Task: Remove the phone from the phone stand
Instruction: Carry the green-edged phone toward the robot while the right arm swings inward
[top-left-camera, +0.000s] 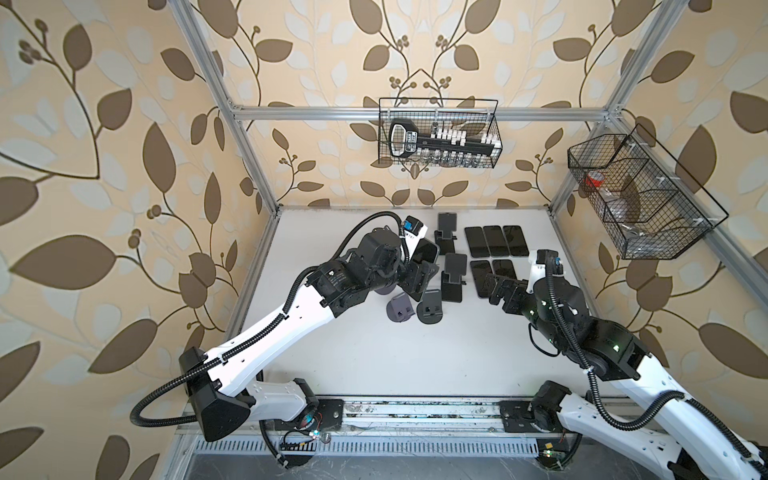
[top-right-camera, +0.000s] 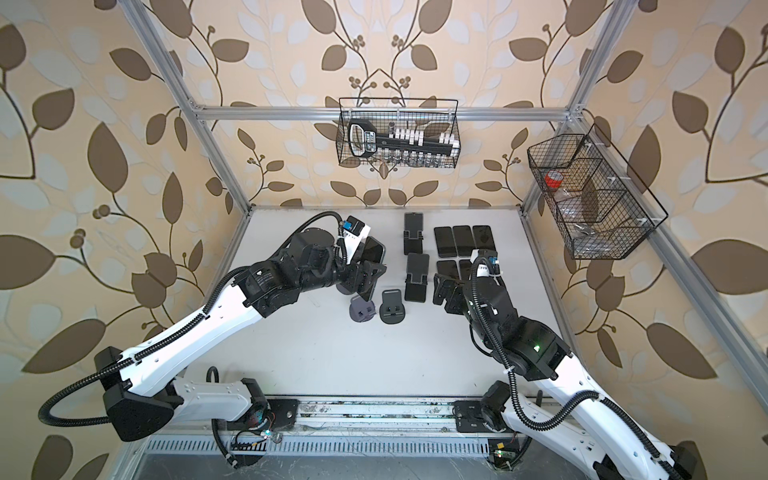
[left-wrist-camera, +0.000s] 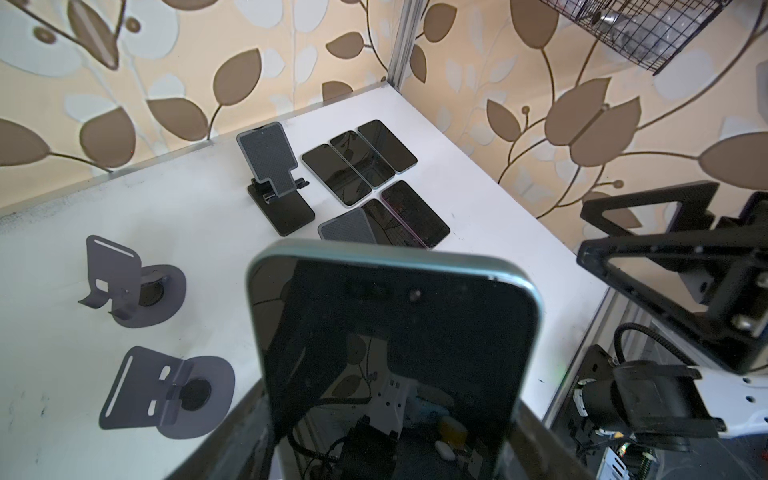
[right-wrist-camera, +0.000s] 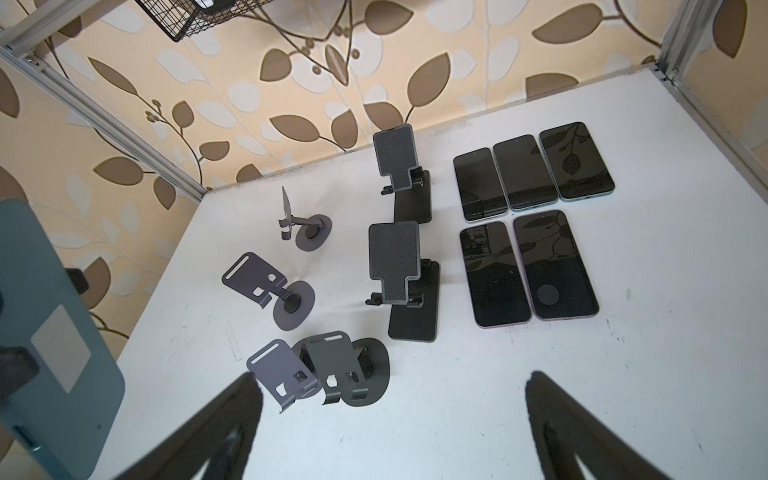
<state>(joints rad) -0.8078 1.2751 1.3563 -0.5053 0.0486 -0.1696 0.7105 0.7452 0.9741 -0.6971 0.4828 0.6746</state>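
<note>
Your left gripper (top-left-camera: 419, 276) is clamped on the lower end of the phone (top-left-camera: 427, 250). The phone is in the air, clear of the round stands (right-wrist-camera: 266, 278), its long axis running straight out from the jaws (screen to its own wrist camera, teal back to the other arm). Rightward come two folding stands (right-wrist-camera: 394, 257), both empty, then five phones (right-wrist-camera: 525, 170) lying flat in two rows. Your right gripper (right-wrist-camera: 392, 382) hovers near those, jaws wide and empty. I judge the lift done. Any set-down beside the flat phones lies right, across the folding stands, so carry high.
</note>
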